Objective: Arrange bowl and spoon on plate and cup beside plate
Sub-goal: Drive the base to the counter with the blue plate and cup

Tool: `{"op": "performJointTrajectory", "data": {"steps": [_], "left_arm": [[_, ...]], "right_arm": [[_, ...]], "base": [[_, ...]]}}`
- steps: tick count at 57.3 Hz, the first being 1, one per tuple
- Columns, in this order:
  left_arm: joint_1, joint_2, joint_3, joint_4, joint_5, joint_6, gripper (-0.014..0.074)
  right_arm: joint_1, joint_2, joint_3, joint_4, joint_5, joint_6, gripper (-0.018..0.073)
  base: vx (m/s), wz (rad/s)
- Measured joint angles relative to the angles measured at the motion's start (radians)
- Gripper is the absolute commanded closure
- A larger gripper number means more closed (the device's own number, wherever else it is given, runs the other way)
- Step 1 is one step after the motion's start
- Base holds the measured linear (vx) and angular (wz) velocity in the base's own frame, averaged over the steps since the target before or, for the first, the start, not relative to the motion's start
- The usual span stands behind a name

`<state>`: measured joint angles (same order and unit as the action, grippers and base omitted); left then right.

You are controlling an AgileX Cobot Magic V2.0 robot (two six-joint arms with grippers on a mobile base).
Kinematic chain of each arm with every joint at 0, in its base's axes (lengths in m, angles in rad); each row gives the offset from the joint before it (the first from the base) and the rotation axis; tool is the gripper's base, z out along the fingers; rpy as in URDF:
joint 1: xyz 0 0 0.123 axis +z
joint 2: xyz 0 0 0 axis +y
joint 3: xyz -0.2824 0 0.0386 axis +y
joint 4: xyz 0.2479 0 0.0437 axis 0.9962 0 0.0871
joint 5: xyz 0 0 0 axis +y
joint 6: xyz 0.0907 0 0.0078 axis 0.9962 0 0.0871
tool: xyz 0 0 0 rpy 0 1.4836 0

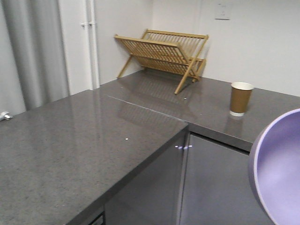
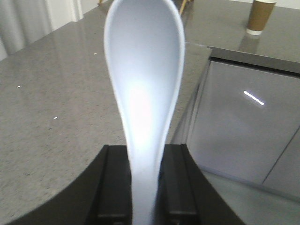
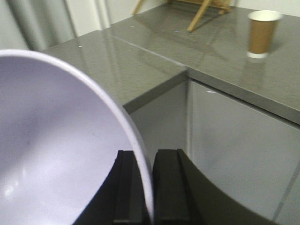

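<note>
Bowl point(image 3: 56, 154) is being held by its rim, the wall pinched between the pressed-together fingers of the right gripper point(image 3: 144, 187). It is tilted on edge, probably for carrying to a plate. Spoon point(image 2: 143, 70) is being clamped at the handle by the left gripper point(image 2: 144, 185), with the scoop projecting straight ahead. Both are being held in the air in front of the cabinet point(image 1: 215, 178), off the countertop point(image 1: 70, 154). Cup point(image 1: 241, 98) is standing upright on the far counter, well apart from both grippers and near the dish rack point(image 1: 161, 51). No plate is being shown in any view.
</note>
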<state>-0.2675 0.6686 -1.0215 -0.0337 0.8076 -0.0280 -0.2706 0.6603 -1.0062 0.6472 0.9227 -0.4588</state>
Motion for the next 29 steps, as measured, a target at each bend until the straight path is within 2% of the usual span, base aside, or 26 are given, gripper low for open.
{"op": "performJointTrajectory", "data": {"steps": [29], "left_arm": [[0.000,0.000,0.000,0.000,0.000,0.000,0.0596]], "right_arm": [[0.000,0.000,0.000,0.000,0.000,0.000,0.0568]], "base": [[0.04,-0.49]]}}
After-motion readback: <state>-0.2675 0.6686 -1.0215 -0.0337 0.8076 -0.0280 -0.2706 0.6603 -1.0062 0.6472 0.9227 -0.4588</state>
